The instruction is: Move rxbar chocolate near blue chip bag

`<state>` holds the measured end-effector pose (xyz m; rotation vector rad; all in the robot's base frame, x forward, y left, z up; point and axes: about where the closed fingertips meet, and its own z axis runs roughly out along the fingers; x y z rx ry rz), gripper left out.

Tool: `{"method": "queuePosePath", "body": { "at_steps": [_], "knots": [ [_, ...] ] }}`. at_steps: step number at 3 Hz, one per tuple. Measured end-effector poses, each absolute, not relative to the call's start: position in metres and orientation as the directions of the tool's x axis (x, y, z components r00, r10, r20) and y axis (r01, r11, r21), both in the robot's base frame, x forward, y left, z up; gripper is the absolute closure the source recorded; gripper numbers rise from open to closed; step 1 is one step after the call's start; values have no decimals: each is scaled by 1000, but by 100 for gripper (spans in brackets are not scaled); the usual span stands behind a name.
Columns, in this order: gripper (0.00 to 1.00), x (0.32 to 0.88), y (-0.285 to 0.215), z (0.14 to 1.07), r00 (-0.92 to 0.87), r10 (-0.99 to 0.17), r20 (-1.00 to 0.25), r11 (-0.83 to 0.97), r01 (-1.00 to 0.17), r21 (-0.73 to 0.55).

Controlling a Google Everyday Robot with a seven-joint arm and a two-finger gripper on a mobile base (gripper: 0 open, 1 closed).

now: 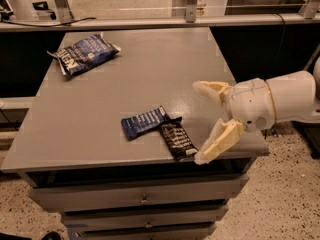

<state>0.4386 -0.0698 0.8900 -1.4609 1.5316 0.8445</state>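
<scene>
rxbar chocolate (177,140) at table (100,104) front edge, just left of gripper (199,123), spread wide, released

- The single camera looks down from above and in front of the grey flat-topped drawer table (100,149), facing across it toward the pale metal rail (150,22) behind.
- It stands fairly near: the tabletop fills most of the view, with the grey drawer fronts (145,200) and the speckled floor (280,204) along the bottom.
- The blue chip bag (85,53), a large dark blue foil pack, lies at far left.
- The rxbar chocolate (177,140), a small flat black wrapper, lies low in the middle, touching a small dark blue bar wrapper (144,122).
- The cream two-finger gripper (204,124) juts in from the right edge, at the table's front right corner, fingers spread.
</scene>
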Motion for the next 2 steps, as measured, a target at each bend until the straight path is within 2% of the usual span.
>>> {"method": "queuePosePath", "body": {
  "at_steps": [1,2],
  "knots": [
    [0,461,-87,897,30,-445,-895,152,-982,-109],
    [0,509,-118,914,63,-482,-874,249,-946,-206]
  ]
}}
